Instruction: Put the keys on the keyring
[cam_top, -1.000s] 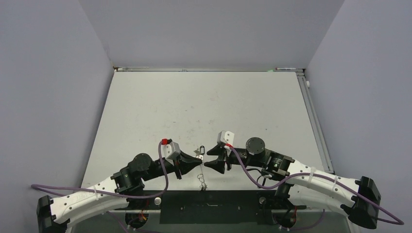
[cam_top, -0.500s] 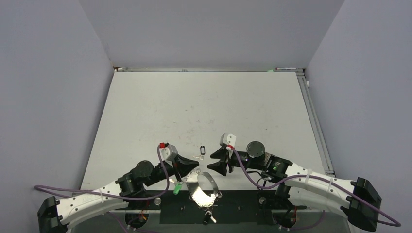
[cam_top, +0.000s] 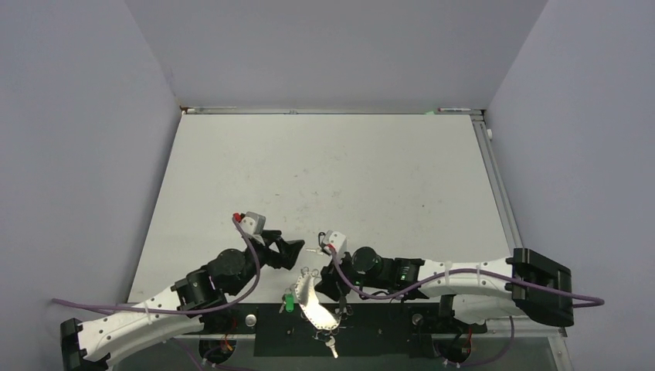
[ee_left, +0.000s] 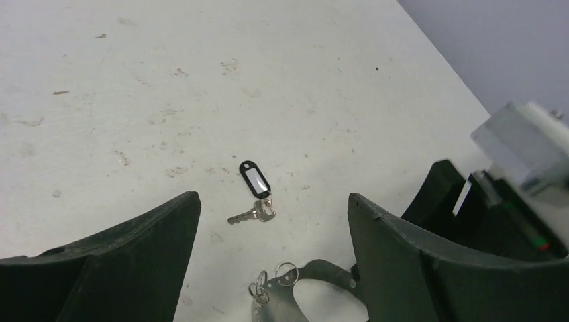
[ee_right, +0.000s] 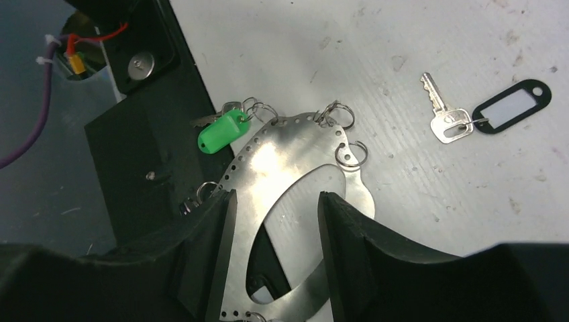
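No legible writing, brand, number or sign anywhere: blank white insert in the black key tag [ee_right: 511,105], no readable stamp on the silver key [ee_right: 439,105], plain green tag [ee_right: 223,131].

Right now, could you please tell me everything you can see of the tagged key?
The key is small and silver, apparently metal, with a toothed blade. A little ring through its head joins it to a black oval tag with a white insert. It lies flat on the white table, apart from the plate. Nothing else touches it.
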Controlling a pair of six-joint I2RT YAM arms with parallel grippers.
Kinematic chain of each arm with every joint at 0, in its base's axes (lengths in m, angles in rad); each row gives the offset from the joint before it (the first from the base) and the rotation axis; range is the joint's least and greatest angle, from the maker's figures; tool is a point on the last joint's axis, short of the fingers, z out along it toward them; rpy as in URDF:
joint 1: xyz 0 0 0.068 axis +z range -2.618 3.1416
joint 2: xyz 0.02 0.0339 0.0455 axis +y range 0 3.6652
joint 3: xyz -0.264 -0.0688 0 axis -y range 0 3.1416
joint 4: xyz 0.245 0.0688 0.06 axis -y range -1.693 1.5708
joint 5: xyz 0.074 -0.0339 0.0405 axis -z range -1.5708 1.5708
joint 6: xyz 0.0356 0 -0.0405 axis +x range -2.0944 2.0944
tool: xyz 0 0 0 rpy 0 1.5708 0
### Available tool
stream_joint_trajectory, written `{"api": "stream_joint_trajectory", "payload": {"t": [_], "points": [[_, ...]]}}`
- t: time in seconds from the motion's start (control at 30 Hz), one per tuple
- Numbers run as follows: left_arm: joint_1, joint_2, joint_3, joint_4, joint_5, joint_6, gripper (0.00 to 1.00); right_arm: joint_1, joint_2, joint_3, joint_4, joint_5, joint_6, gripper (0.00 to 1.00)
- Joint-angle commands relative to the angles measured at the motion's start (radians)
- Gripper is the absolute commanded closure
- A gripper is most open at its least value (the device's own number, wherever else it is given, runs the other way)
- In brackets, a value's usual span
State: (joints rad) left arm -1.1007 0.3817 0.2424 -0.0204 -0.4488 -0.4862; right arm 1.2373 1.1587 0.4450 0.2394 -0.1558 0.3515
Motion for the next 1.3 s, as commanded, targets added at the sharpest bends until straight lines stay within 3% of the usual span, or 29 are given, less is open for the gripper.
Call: {"api": "stream_joint_trajectory", "payload": {"t": [0.0,0.1,0.27,0.47,0.73,0.93,1.27], "points": [[-0.003,0.029,0.132,-0.193,-0.189,-0.101,0.12,0.036,0.113,0.067,0.054,0.204,0.17,0.5],[-0.002,0.072,0.215,-0.358,-0.275,-0.19,0.08,0.037,0.208,0.11,0.04,0.223,0.26,0.5],[-0.002,0.141,0.309,-0.535,-0.269,-0.266,0.07,0.04,0.288,0.145,-0.006,0.265,0.385,0.51],[-0.003,0.198,0.33,-0.561,-0.149,-0.267,0.1,0.034,0.258,0.144,-0.077,0.36,0.425,0.51],[-0.008,0.213,0.45,-0.661,0.004,-0.216,0.15,0.028,0.303,0.207,-0.11,0.355,0.48,0.55],[-0.009,0.201,0.561,-0.759,-0.016,-0.109,0.14,0.016,0.363,0.258,-0.162,0.366,0.523,0.59],[-0.009,0.144,0.551,-0.751,-0.057,-0.081,0.12,0.016,0.397,0.273,-0.211,0.381,0.559,0.63]]}}
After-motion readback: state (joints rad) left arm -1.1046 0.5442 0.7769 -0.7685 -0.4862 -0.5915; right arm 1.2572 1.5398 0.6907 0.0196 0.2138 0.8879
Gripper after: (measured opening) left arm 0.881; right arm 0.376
